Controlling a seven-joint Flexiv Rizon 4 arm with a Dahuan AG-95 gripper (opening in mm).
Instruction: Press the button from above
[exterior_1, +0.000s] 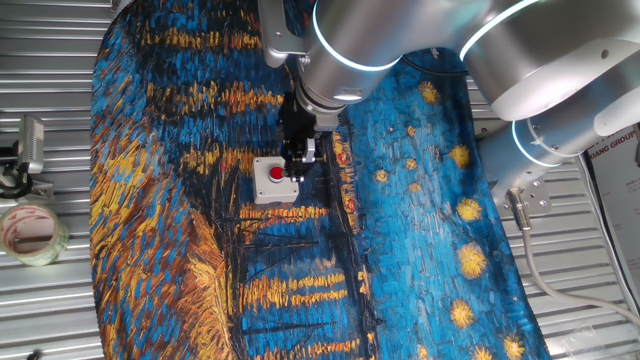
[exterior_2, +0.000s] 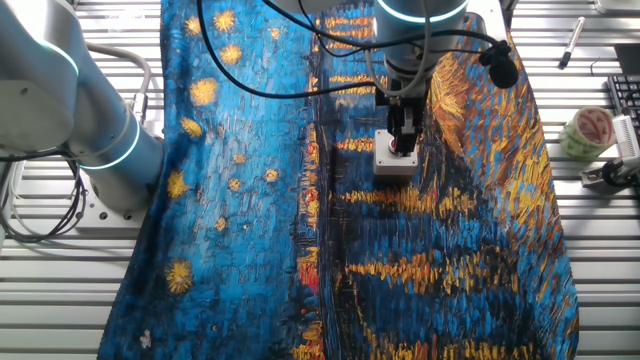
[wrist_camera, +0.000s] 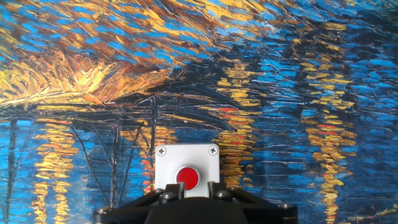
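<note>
The red button (exterior_1: 277, 174) sits in the top of a small light-grey box (exterior_1: 272, 191) on the painted cloth. My gripper (exterior_1: 297, 168) hangs over the box's right side, just right of the button. In the hand view the button (wrist_camera: 187, 177) and box (wrist_camera: 186, 159) lie centred just beyond my gripper (wrist_camera: 196, 185). The two fingertips (wrist_camera: 180, 186) stand apart with a narrow gap, and the box shows between them. They hold nothing. In the other fixed view the gripper (exterior_2: 405, 146) covers part of the box (exterior_2: 393, 164), and whether it touches the box cannot be told.
A blue and orange painted cloth (exterior_1: 420, 230) covers the slatted metal table. A tape roll (exterior_1: 30, 232) and a metal clamp (exterior_1: 30, 145) lie off the cloth's left side. In the other fixed view a pen (exterior_2: 572, 42) lies at the back right and cables hang near the arm.
</note>
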